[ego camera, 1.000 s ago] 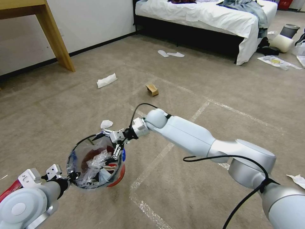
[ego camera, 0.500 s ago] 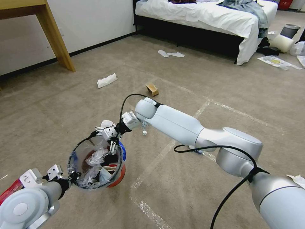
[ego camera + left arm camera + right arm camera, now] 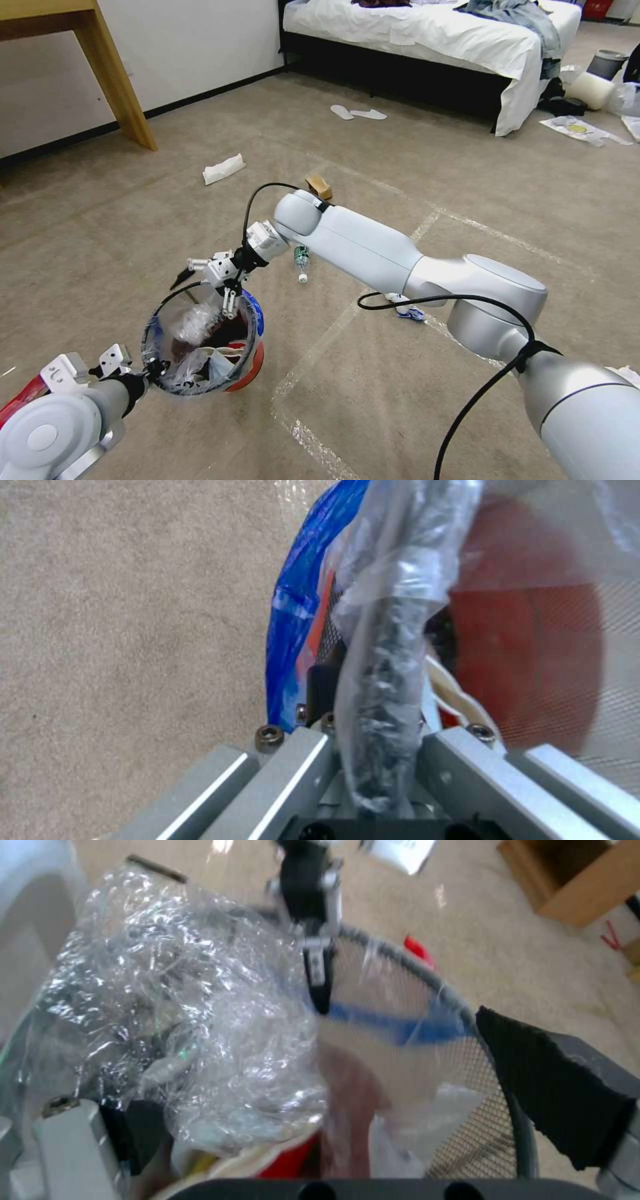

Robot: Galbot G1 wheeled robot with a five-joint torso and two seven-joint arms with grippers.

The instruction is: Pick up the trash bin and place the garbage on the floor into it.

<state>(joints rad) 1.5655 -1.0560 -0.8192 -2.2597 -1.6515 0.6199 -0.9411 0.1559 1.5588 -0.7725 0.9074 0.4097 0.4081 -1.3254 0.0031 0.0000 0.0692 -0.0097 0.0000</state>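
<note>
Right pincer point(image 3: 212, 285) spread just above trash bin point(image 3: 248, 371).

A bedroom: a white-sheeted bed point(image 3: 427, 33), carpeted floor point(image 3: 467, 173) and a wooden table point(image 3: 100, 60).

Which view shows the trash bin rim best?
Head view: the trash bin shows its whole black rim, the liner and the litter inside, with the left hand clamped on the near edge and the right hand above the far edge. The left wrist view shows one rim stretch under plastic; the right wrist view a blurred arc.
</note>
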